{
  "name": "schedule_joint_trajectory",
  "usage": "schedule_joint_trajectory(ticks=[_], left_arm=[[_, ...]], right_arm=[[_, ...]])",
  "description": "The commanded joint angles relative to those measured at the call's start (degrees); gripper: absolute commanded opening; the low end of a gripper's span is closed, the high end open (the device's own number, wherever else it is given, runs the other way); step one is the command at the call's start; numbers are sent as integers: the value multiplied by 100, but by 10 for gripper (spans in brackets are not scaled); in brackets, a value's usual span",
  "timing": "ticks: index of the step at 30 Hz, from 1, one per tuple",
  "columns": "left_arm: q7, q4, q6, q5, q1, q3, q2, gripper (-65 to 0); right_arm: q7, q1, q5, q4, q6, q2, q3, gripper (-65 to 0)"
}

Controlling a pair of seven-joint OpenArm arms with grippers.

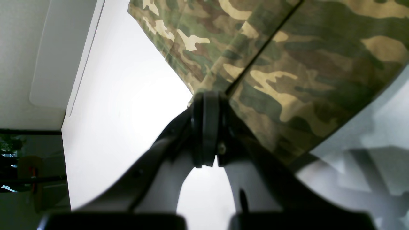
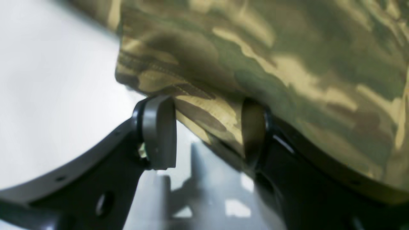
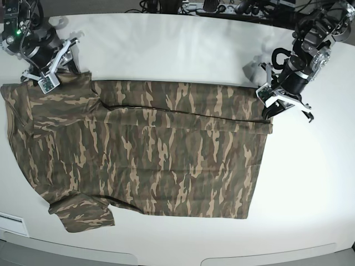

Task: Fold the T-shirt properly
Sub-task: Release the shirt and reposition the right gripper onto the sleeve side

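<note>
**Shirt spread on counter, one gripper at each far corner**

The shirt (image 3: 150, 155) is seen laid flat across the white counter (image 3: 310, 183), its long axis running across the base view. A sleeve (image 3: 83, 213) is seen at the near left corner of that view, and the hem edge (image 3: 258, 166) at the right. A strip along the far edge is seen doubled over, with a dark fold line (image 3: 183, 112) running along it.

The left gripper (image 3: 275, 103) is placed at the far right corner of the shirt in the base view. In the left wrist view its pads (image 1: 206, 127) are seen pressed together, with the cloth (image 1: 287, 70) meeting them at their tips; the corner appears to be pinched, though the cloth between the pads is hidden.

The right gripper (image 3: 49, 76) is placed at the far left corner in the base view, over the shoulder area. In the right wrist view its jaws are seen well apart, with a hemmed edge of cloth (image 2: 204, 118) hanging in the gap. One pad (image 2: 158, 131) is clear of the cloth; the other pad (image 2: 254, 127) is partly draped by it.
</note>
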State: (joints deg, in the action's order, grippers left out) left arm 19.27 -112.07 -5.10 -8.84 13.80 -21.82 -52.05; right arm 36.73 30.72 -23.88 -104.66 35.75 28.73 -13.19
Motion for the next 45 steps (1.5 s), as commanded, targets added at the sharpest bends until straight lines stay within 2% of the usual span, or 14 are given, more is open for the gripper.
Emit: schedule_joint_trajectory(ticks=[1, 3, 4, 8, 12, 16, 20, 24, 26, 29, 33, 39, 45], left_arm=[[-129, -74, -83, -28, -50, 52, -96, -650], [-125, -74, -81, -28, -50, 52, -98, -650], [-127, -74, -83, -28, -50, 52, -98, -650], [-94, -74, -83, -31, -50, 52, -98, -650], [-107, -74, -83, -28, -50, 52, -98, -650], [-103, -74, -83, -28, -50, 52, -98, -650], [-105, -74, -83, -28, -50, 52, -98, -650], [-107, -74, -83, -28, -50, 52, -98, -650], [-107, -74, -83, -28, -50, 52, -98, -650], [-109, -76, -83, -28, -50, 52, -98, -650], [-107, -76, -83, -28, -50, 52, -98, -650], [-107, -79, -83, -28, -50, 52, -98, -650], [-109, -81, -81, -28, -50, 52, -98, -650]], right_arm=[[184, -26, 299, 57, -98, 81, 72, -289], [186, -81, 367, 57, -221, 83, 160, -319], [184, -90, 358, 42, -262, 83, 160, -364], [367, -87, 354, -214, -286, 83, 157, -650], [697, -87, 361, -833, -433, 85, 157, -650], [680, -90, 579, -1414, -546, 87, 151, -650], [284, -90, 1204, -1591, -892, 87, 151, -650], [-398, -92, 1639, -1589, -1327, 85, 153, -650], [-702, -157, 1644, -1567, -1318, 83, 155, -650], [-732, -505, 1537, -1373, -1152, 85, 160, -650], [-717, -1180, 1178, -809, -1130, 83, 160, -650], [-693, -2065, 671, 96, -505, 85, 247, -650], [-651, -2852, 796, 704, -507, 87, 920, -650]])
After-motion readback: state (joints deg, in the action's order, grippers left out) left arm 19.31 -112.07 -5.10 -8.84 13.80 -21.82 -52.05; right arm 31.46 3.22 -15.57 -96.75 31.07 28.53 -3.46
